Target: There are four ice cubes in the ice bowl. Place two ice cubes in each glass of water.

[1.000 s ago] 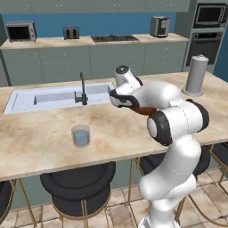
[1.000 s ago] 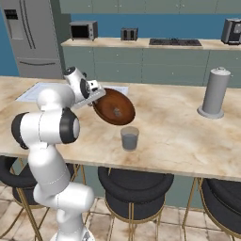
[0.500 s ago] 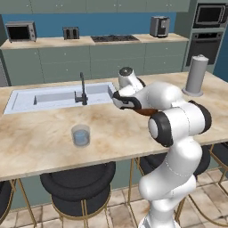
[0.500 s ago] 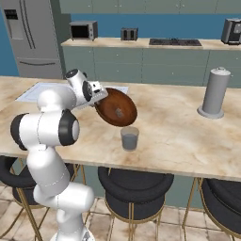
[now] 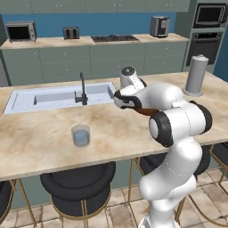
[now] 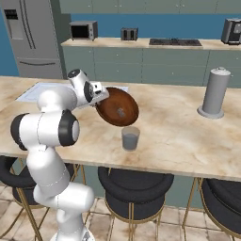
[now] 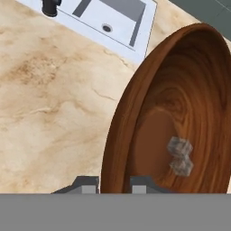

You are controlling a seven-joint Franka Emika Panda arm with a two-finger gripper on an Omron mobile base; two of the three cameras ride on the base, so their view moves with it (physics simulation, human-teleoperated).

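Observation:
My gripper [image 7: 113, 184] is shut on the rim of the ice bowl [image 7: 180, 113] and holds it off the counter, tipped steeply on edge. Two greyish ice cubes [image 7: 180, 147] lie close together on the bowl's dark inside, low on the slope. In the right base view the gripper [image 6: 101, 96] keeps the ice bowl [image 6: 117, 106] just above and behind one glass of water [image 6: 130, 138]. The left base view has the gripper [image 5: 122, 95] right of the sink, the bowl [image 5: 144, 110] mostly hidden behind the arm, and the other glass [image 5: 81, 135] standing apart on the front left.
A tall grey canister [image 6: 215, 92] with a knob top stands at the counter's far right. The white sink [image 5: 58, 95] with a dark faucet [image 5: 82, 89] lies at the back left. Black stools [image 6: 134, 202] line the counter's front edge.
The gripper has carried the tilted bowl a little rightward and lower, closer over the glass near the arm. The glasses have not moved.

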